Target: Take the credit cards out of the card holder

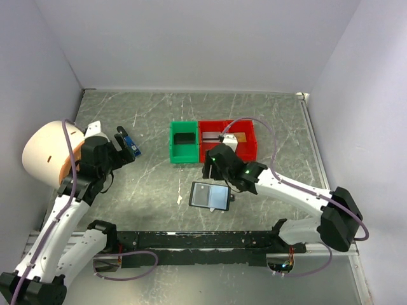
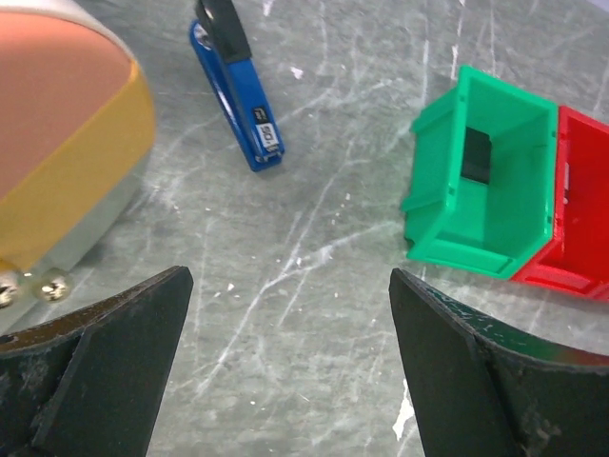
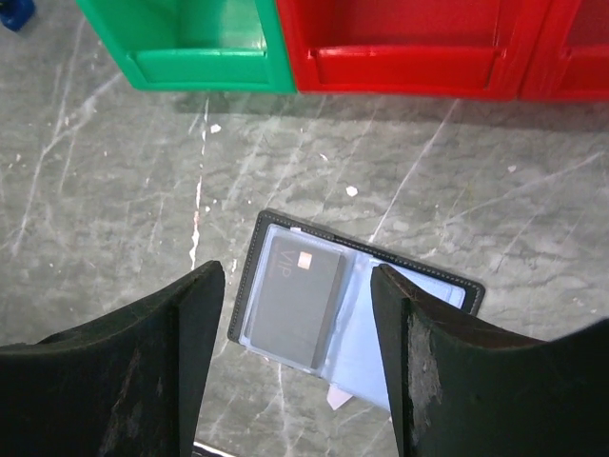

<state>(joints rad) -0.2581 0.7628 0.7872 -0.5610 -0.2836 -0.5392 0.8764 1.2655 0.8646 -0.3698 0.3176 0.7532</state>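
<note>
Holder (image 3: 433, 281) lies open on bench (image 3: 114, 190), grey card (image 3: 293, 303) in one clear sleeve. Right hand (image 3: 297, 281) part open just above, left hand (image 2: 287, 281) wide, well apart. Card likely light, stiff, slick: pinch an edge at the sleeve mouth, though the holder may lift too.

Legible markings: one word confirmed, one label unresolved.
The grey credit card (image 3: 295, 300), lying in the left sleeve of the open card holder (image 3: 433, 286) at lower centre of the right wrist view, bears the letters "VIP" along its upper left edge. The blue and black stick-shaped object (image 2: 243, 105), upper left of the left wrist view, carries a small white label (image 2: 268, 130); its characters are too small to read.
</note>
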